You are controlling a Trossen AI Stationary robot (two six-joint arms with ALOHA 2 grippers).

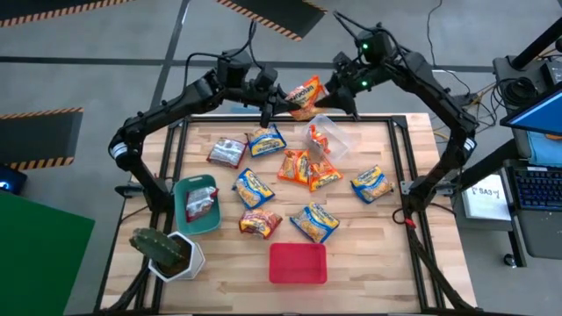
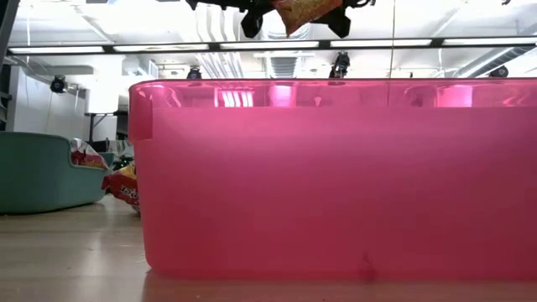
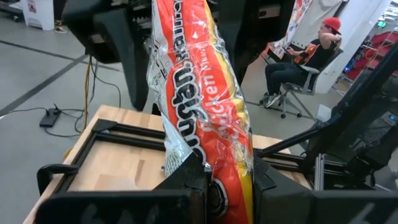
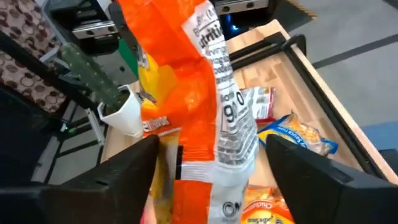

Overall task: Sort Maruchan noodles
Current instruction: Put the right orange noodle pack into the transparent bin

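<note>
An orange noodle packet [image 1: 306, 95] hangs high over the table's far edge between my two grippers. My left gripper [image 1: 270, 110] is shut on the packet end [image 3: 199, 93] that faces the table's left. My right gripper [image 1: 338, 92] is open, with its fingers on either side of the other end [image 4: 199, 106]. Several more noodle packets lie flat on the table: blue-and-yellow ones [image 1: 253, 187], orange ones [image 1: 297, 167] and a silver-and-red one [image 1: 226, 152]. My left gripper pinches the orange packet's sealed end [image 3: 217, 186] between its two fingers, coming nearly level from the table's left. The packet stands on edge, reaches out past the fingertips toward my right gripper, and is lifted clear of the table. My right gripper's right finger [image 4: 311, 168] stands clear of the packet; whether the left finger [image 4: 134, 168] touches it I cannot tell.
A teal bin [image 1: 198, 206] at the left holds a silver-and-red packet. A clear bin [image 1: 329, 136] at the far middle holds one orange packet. A red bin [image 1: 297, 263] stands near the front edge and fills the low view [image 2: 336, 176]. A potted cactus [image 1: 162, 250] stands at the front left.
</note>
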